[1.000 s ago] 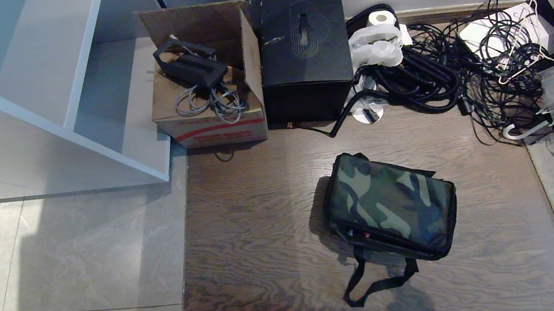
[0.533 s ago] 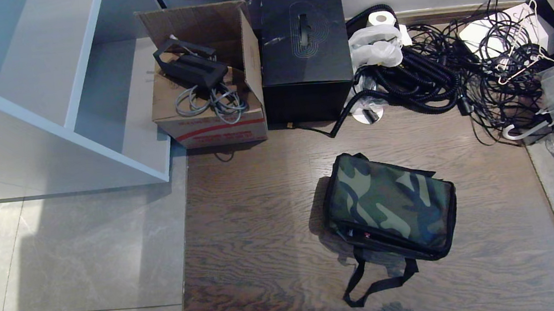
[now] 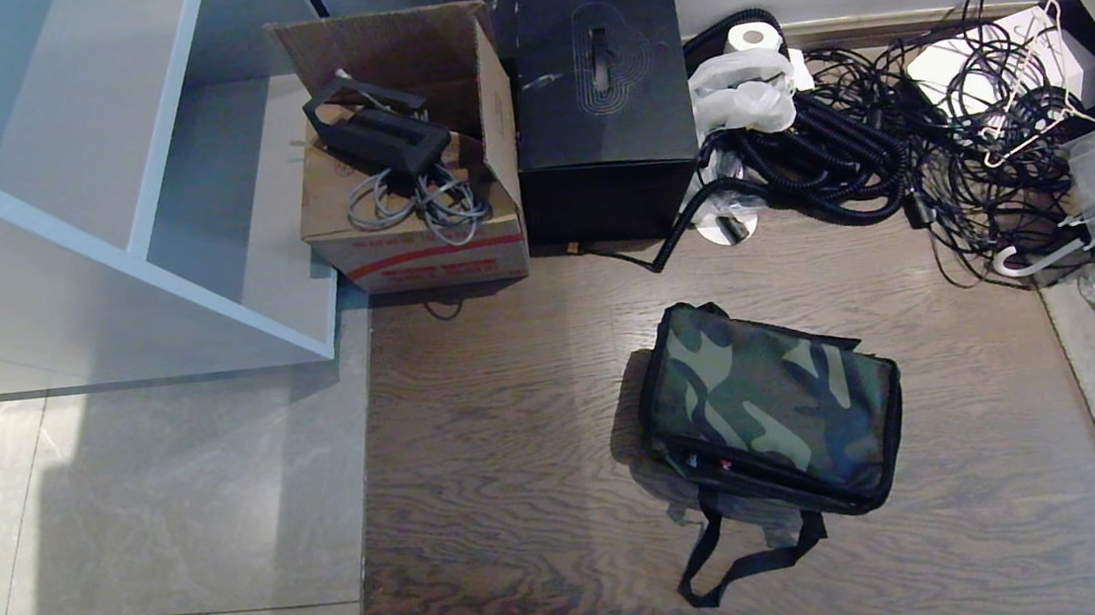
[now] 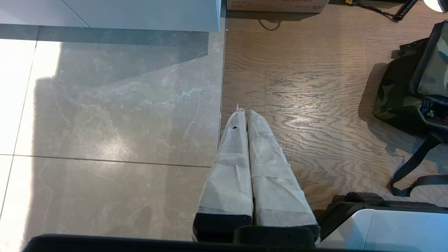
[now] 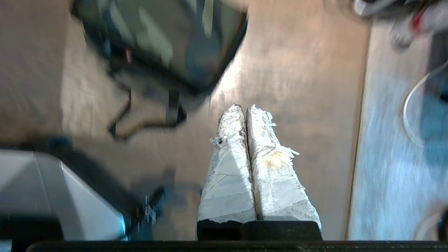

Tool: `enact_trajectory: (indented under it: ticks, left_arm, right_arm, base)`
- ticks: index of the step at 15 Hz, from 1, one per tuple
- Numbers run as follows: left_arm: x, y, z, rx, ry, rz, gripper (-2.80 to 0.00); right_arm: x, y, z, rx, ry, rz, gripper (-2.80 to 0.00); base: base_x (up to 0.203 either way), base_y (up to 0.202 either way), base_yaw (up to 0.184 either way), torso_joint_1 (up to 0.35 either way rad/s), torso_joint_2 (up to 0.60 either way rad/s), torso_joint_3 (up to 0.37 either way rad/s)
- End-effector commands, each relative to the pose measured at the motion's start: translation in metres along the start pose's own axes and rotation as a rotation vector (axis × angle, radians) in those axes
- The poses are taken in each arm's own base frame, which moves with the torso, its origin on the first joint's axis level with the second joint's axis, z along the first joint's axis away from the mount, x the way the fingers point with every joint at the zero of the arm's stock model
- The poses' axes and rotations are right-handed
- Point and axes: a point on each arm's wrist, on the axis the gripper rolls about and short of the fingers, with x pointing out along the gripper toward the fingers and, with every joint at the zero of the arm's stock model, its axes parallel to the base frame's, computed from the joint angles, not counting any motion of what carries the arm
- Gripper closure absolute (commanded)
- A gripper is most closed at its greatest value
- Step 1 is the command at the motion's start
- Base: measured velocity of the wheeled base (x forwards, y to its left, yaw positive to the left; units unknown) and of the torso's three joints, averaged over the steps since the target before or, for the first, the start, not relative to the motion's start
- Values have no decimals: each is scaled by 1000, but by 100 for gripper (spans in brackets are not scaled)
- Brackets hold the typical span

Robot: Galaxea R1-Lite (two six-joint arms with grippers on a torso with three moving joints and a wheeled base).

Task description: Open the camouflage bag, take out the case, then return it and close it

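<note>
While neither arm is showing in the head view, both wrist cameras are giving the grippers. Left gripper (image 4: pixel 244 112) is hanging over the seam between grey tile and wood floor (image 3: pixel 519 429), its 2 taped fingers (image 4: pixel 229 168) pressed together, holding nothing. Camouflage bag (image 4: pixel 416 87) is sitting off to that gripper's side, well apart, strap (image 4: pixel 413 168) trailing on the wood. Right gripper (image 5: pixel 244 107) is also clamped with nothing between its 2 wrapped fingers (image 5: pixel 276 175), hovering over bare wood; view is blurred. Bag is lying ahead of and to one side of those fingertips, not touching. From the head camera, bag (image 3: pixel 774 405) is lying lid down, camo top up, a red tag showing at the front edge, strap loop (image 3: pixel 747 553) spilling forward. Can't tell if the zip is fully run. Case isn't visible. Beyond the bag: black cube box (image 3: pixel 601 105), cardboard box (image 3: pixel 406 161), cable pile (image 3: pixel 890 139).
</note>
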Motion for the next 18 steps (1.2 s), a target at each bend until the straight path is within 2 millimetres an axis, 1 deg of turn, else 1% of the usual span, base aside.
enact_trajectory:
  ticks: [1,3,5,18]
  left_arm:
    - [0,0,0,0,-1,0,0]
    - [0,0,0,0,-1,0,0]
    - [0,0,0,0,-1,0,0]
    - [0,0,0,0,-1,0,0]
  right_arm:
    - [-12,0,-4,20,-153,-18,0]
    - [-10,3,-8,84,-160,65,0]
    - [-8,4,-12,141,-142,67,0]
    - [-8,4,-12,157,-144,67,0]
  base:
    - [0,0,0,0,0,0]
    - [0,0,0,0,0,0]
    - [0,0,0,0,0,0]
    - [0,0,0,0,0,0]
